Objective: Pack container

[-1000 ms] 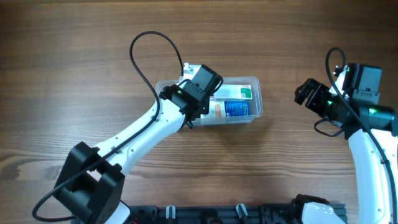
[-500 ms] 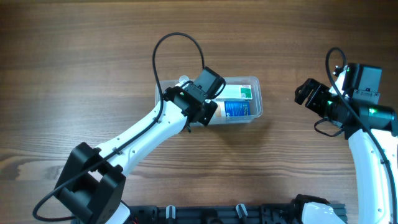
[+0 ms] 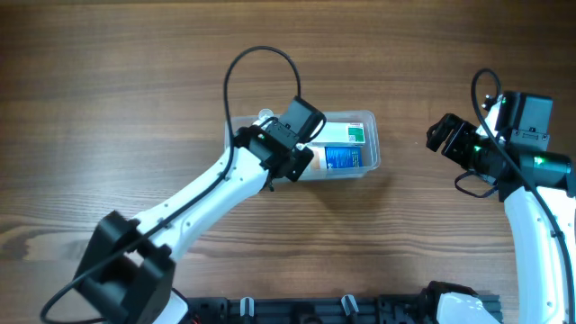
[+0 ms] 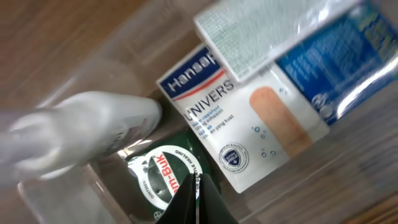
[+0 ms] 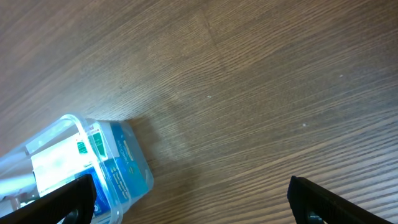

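The clear container (image 3: 374, 144) was pictured near the middle of the wooden table (image 3: 108, 72), slightly toward the far edge, already loaded. A Hansaplast plaster box (image 4: 249, 124) and a blue box (image 4: 348, 56) were laid flat side by side. A white bottle (image 4: 81, 134) and a green-labelled round item (image 4: 165, 180) were tucked into the left end, apparently to save room. The left gripper (image 4: 196, 204) was held low over that end, its fingers pressed together with nothing seen between them. The right gripper (image 3: 441, 135) was kept wide apart and empty over bare wood toward the right edge, clear of the work. Compared with a second earlier, the left arm had been shifted slightly rightward along the tub; the container and right arm were unchanged.
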